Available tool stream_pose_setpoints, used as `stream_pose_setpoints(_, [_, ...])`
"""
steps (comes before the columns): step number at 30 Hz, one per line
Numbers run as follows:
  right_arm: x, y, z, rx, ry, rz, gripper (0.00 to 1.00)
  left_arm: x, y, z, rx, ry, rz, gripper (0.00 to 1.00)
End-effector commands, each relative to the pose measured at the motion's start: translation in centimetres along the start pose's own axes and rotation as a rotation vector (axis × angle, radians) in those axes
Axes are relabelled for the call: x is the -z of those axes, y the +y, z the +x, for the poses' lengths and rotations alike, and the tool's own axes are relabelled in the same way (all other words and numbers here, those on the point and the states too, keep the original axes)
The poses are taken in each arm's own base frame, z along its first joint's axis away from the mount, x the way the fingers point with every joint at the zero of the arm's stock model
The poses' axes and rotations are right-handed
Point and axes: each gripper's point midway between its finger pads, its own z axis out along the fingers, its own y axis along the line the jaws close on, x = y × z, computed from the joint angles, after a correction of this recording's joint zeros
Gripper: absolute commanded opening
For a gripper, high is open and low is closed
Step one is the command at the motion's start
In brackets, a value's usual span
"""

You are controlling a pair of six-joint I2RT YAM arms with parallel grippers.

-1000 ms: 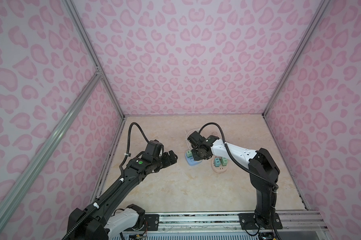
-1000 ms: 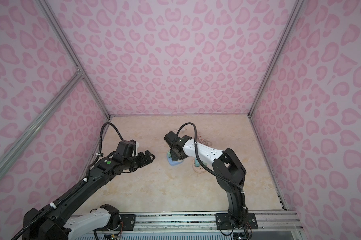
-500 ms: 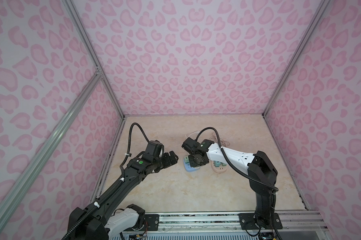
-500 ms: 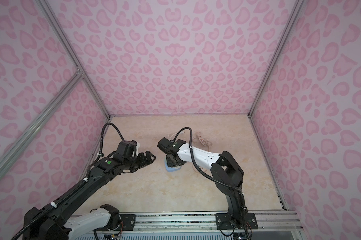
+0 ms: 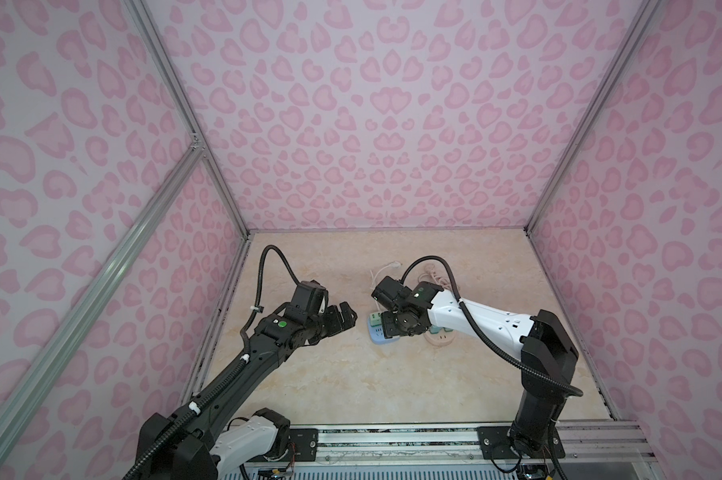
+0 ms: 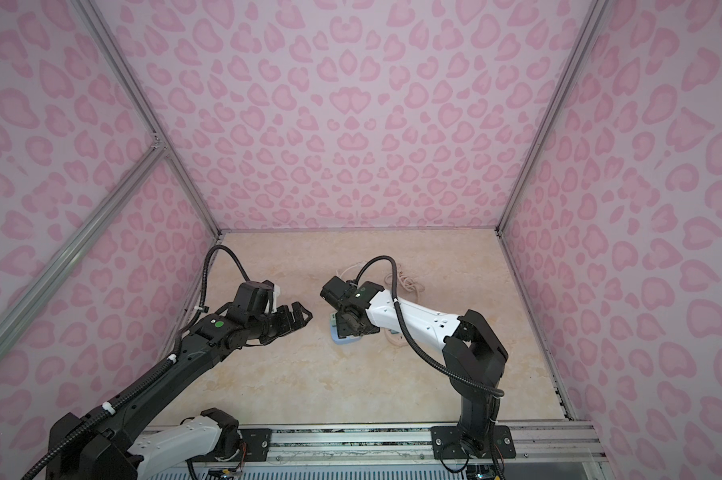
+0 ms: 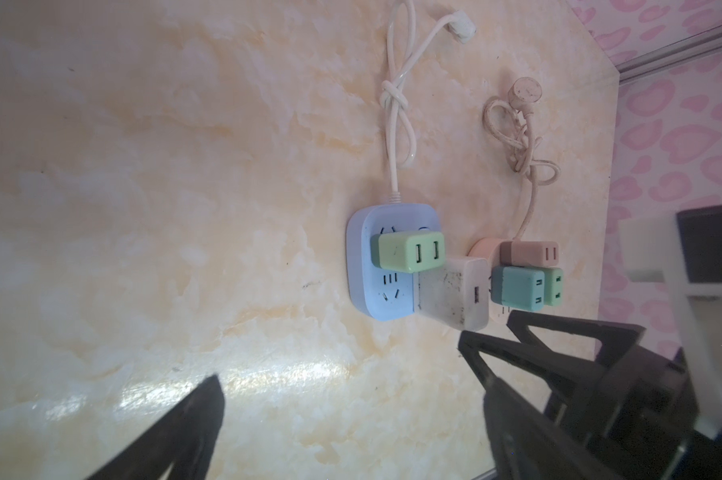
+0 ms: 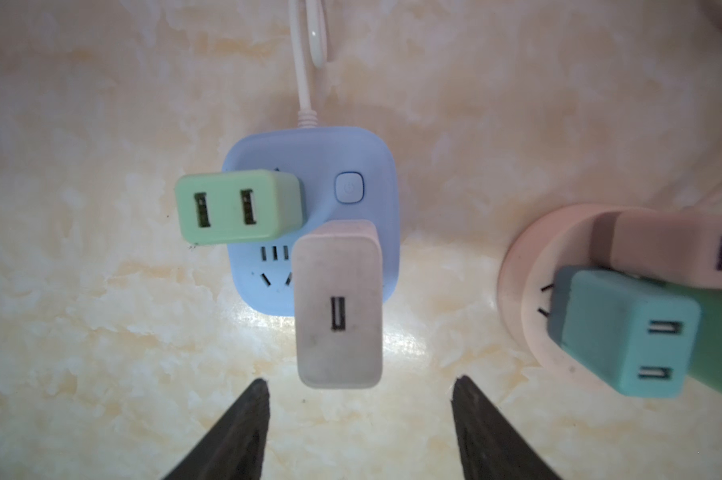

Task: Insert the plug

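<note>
Down on the marble-look table [image 5: 351, 374], we see the white plug [image 8: 338, 303] standing upright on the blue socket block [image 8: 322, 153]. It is at one corner, right beside the light green adapter [image 8: 238, 205] that sits in the neighbouring outlet. How deep its prongs sit, we cannot tell. The right gripper [image 8: 358, 384] hangs over the plug with its fingers spread, one to each side and both clear of it, gripping nothing. Over on the left, the left gripper [image 5: 344, 319] hovers near the blue block without touching it, claw wide apart and empty. Just beside the blue block we have a round pink socket [image 8: 517, 266] carrying a teal adapter [image 8: 621, 328] and two more, with its pink cord [image 7: 525, 149] lying knotted on the table beyond it.
</note>
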Motion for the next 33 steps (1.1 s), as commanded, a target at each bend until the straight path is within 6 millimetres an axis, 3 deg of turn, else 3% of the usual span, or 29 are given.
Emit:
stream_pose_setpoints(1, [1.1,-0.6,-0.3,0.004,-0.048,-0.008,0.71,0.4,0.4,-1.1,-0.023,-0.049,-0.043,0.99])
stream_pose_setpoints(5, [3.0,-1.3,-0.5,0.027,-0.123,-0.078,0.77,0.9,1.1,-2.2,-0.028,-0.110,-0.097,0.98])
stream_pose_setpoints(10, [5.2,-2.6,-0.5,0.048,-0.191,-0.097,0.98,2.0,2.6,-4.4,-0.047,-0.255,-0.213,0.98])
stream_pose_setpoints(14, [6.1,-3.5,-0.5,0.049,-0.242,-0.099,0.98,2.7,2.8,-6.1,-0.058,-0.379,-0.231,0.98])
stream_pose_setpoints(25, [4.4,-4.1,0.2,0.107,-0.248,-0.103,0.98,4.1,2.4,-7.6,-0.129,-0.687,-0.201,0.98])
stream_pose_setpoints(33, [4.3,-4.1,-0.2,0.159,-0.249,-0.088,0.98,3.1,2.5,-8.0,-0.179,-0.693,-0.277,0.98])
